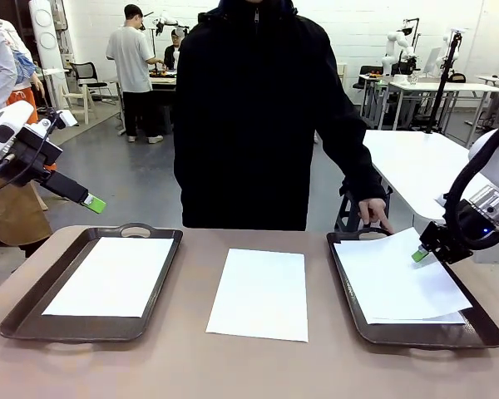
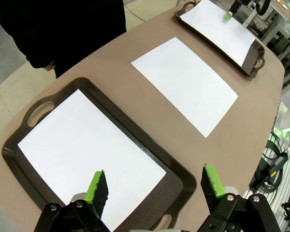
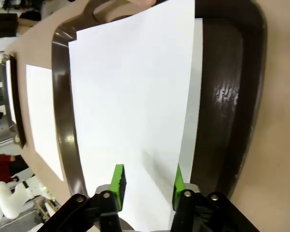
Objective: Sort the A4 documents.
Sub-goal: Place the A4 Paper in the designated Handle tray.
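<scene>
White A4 documents lie on a brown table point(image 1: 258, 366) with two dark trays.
Front view: one sheet point(image 1: 260, 294) mid-table, one in the left tray point(image 1: 17, 320), skewed sheets point(image 1: 395, 283) in the right tray point(image 1: 482, 332); left wrist view: left gripper point(image 2: 154, 191) spread, empty; right wrist view: right gripper point(image 3: 147, 186) parted, released above the top sheet point(image 3: 130, 106).

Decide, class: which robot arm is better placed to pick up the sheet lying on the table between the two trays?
Probably left: the left gripper hangs open and free, while the right gripper sits over the right tray's papers.

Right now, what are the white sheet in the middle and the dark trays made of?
The middle sheet looks like thin matte paper, lying flat on the table. The left tray and right tray look like dark brown plastic, slightly glossy with light glints on their rims, though coated metal is possible.
</scene>
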Controlling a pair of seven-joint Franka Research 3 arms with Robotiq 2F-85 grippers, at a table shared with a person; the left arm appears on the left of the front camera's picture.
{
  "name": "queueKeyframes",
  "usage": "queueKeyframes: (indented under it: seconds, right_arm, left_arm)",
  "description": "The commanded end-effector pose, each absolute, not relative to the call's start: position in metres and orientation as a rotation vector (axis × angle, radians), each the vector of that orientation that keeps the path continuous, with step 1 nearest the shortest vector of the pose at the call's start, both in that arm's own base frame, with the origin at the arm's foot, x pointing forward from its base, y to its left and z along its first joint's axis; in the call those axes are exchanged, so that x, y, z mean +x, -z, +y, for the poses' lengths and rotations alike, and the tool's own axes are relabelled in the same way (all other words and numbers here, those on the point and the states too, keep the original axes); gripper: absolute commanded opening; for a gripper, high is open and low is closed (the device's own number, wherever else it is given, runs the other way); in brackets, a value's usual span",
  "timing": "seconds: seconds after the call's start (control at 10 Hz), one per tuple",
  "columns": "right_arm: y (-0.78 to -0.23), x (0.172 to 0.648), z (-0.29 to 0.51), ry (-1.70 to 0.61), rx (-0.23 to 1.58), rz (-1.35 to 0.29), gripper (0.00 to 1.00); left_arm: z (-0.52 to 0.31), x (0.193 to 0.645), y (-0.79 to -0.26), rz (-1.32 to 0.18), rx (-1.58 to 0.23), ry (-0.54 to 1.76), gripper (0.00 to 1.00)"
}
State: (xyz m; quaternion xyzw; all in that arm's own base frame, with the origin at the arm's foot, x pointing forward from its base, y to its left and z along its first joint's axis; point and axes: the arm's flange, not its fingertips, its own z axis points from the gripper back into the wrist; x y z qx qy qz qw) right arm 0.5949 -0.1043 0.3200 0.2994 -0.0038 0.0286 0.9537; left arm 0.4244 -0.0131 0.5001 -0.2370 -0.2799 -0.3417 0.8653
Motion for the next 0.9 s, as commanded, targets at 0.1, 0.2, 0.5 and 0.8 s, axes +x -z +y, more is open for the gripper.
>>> queueKeyframes:
  seconds: [0.1,0.2,0.5,0.8]
  right_arm:
    - [-0.329,0.583,-0.095,-0.024,0.489,-0.006,0.79]
    - [-0.335,0.580,-0.094,-0.025,0.453,-0.013,1.00]
    - [-0.350,0.573,-0.094,-0.023,0.394,-0.045,1.00]
    - [-0.354,0.569,-0.096,-0.012,0.396,-0.049,1.00]
  left_arm:
    - [-0.012,0.424,-0.500,-0.589,-0.500,0.716,1.00]
    - [-0.012,0.424,-0.500,-0.589,-0.500,0.716,1.00]
    - [-0.012,0.424,-0.500,-0.589,-0.500,0.716,1.00]
    - [-0.012,0.424,-0.500,-0.589,-0.500,0.716,1.00]
